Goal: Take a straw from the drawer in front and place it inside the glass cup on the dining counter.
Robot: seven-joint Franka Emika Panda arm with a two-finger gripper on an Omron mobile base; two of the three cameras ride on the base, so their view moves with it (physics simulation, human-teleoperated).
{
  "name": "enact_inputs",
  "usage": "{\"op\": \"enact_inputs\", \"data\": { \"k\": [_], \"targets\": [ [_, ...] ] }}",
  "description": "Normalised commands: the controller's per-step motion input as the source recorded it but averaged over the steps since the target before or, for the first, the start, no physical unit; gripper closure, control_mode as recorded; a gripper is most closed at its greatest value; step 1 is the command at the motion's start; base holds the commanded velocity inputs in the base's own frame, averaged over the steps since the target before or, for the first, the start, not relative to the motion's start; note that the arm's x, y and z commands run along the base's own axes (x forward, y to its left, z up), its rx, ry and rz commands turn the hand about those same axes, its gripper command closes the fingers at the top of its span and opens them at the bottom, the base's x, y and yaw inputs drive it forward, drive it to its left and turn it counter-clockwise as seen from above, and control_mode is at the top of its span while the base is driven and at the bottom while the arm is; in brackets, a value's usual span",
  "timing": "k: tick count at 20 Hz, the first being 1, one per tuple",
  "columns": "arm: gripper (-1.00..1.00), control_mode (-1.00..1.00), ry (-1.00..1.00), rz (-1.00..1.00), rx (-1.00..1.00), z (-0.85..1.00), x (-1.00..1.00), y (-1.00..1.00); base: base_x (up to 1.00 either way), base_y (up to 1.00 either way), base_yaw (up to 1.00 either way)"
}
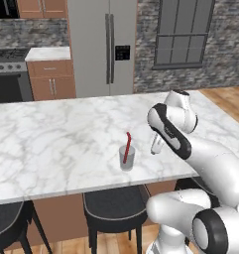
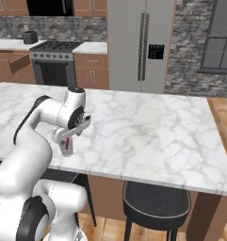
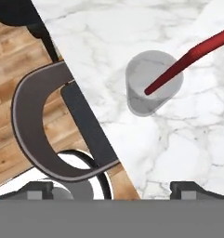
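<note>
The robot's hand (image 1: 156, 145) hangs just above the desk (image 1: 51, 144), its two dark fingers spread wide with nothing between them. In the hand view the finger tips (image 3: 187, 189) sit far apart at the bottom edge.

Just beside the hand, near the desk's front edge, stands the glass cup (image 1: 126, 158). The straw (image 1: 127, 145) rests inside it, leaning against the rim with its upper end and short bent tip sticking well above the cup. From above, the straw (image 3: 187, 59) slants from the cup's floor out over the rim of the cup (image 3: 153, 83).

Risks, as a judgement: the cup is light and close to the edge, above a stool (image 1: 116, 203). A sideways pull-away of the hand or forearm could clip the tall straw and lever the cup over, or nudge it off the desk. Rising straight up first looks safest.

Materials: the cup is a translucent grey tumbler, smooth, handleless, slightly flared at the rim. The straw is thin, rigid-looking, glossy red. The desk is a polished white marble slab with grey veins on a brown wood base. The stool has a round, dark padded seat with a paler rim, over a wood plank floor (image 3: 11, 51).
</note>
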Motion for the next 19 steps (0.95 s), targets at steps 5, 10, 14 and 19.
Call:
{"op": "enact_inputs", "data": {
  "k": [5, 10, 14, 19],
  "targets": [
    [-1.00, -1.00, 0.05, -0.12, -0.19, 0.11, -0.75, 0.00, 0.00, 0.00, 0.00],
    [-1.00, -1.00, 0.05, -0.08, -0.18, 0.17, -0.62, 0.00, 0.00, 0.00, 0.00],
    [-1.00, -1.00, 0.05, -0.07, -0.14, 0.16, -0.53, 0.00, 0.00, 0.00, 0.00],
    [-1.00, -1.00, 0.04, -0.08, -0.03, 0.14, -0.40, 0.00, 0.00, 0.00, 0.00]
  ]
}}
